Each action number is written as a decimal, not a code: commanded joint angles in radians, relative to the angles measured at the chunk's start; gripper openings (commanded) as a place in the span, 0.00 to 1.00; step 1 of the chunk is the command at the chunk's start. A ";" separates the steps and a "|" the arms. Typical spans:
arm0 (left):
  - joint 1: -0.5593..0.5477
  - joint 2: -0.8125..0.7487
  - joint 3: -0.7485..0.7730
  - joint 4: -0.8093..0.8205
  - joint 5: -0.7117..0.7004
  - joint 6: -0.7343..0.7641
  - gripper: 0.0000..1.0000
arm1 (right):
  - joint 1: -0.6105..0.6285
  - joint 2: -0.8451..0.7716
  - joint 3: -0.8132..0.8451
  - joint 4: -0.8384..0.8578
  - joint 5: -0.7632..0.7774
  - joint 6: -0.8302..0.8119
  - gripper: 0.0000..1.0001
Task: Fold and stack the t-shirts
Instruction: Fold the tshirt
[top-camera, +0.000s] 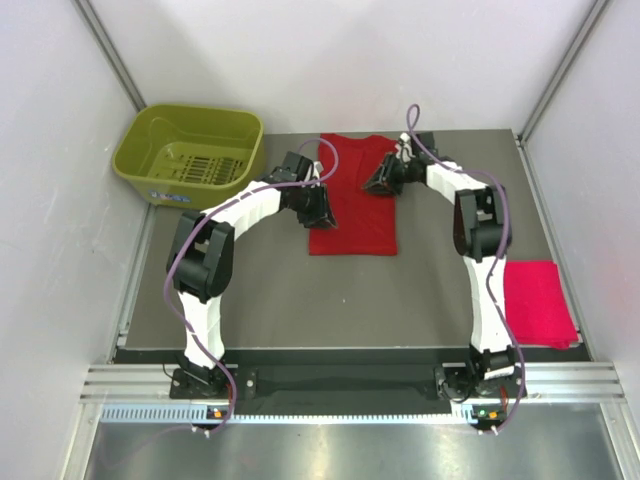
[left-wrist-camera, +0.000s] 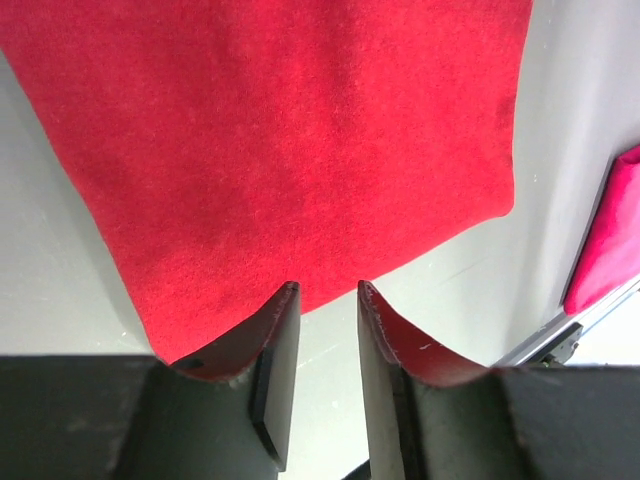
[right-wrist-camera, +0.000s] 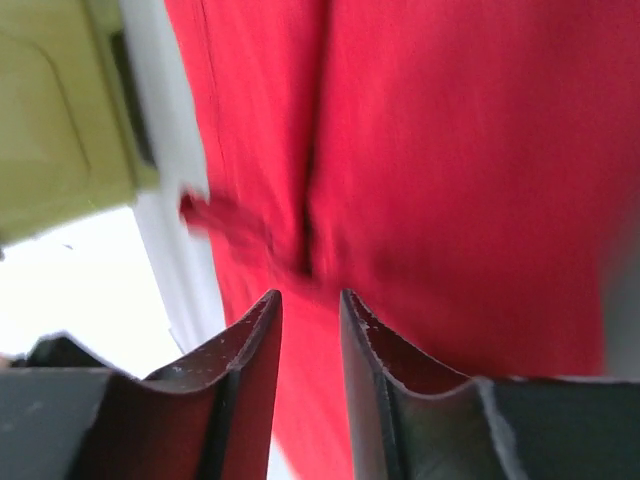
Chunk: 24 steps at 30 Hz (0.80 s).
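Note:
A deep red t-shirt (top-camera: 352, 195) lies flat at the back middle of the table, its sides folded in to a long narrow shape. It fills the left wrist view (left-wrist-camera: 290, 140) and the right wrist view (right-wrist-camera: 450, 180). A brighter pinkish red t-shirt (top-camera: 538, 303) lies folded at the table's right edge, and its corner shows in the left wrist view (left-wrist-camera: 610, 250). My left gripper (top-camera: 322, 210) hovers over the deep red shirt's left edge, open and empty. My right gripper (top-camera: 378, 182) hovers over its upper right part, open and empty.
An olive-green plastic basket (top-camera: 190, 153) stands at the back left corner, on the table, and shows blurred in the right wrist view (right-wrist-camera: 60, 120). White walls close in the left, right and back sides. The dark mat (top-camera: 300, 300) lies in front of the shirt.

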 joint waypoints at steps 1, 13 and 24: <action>0.006 -0.072 -0.013 0.005 0.010 -0.006 0.35 | -0.018 -0.269 -0.106 -0.153 0.058 -0.178 0.31; 0.014 0.066 -0.024 0.055 0.015 -0.040 0.33 | 0.011 -0.473 -0.709 0.106 -0.120 -0.140 0.19; 0.011 0.057 -0.137 -0.025 -0.119 0.049 0.32 | -0.064 -0.501 -0.803 -0.101 0.050 -0.362 0.22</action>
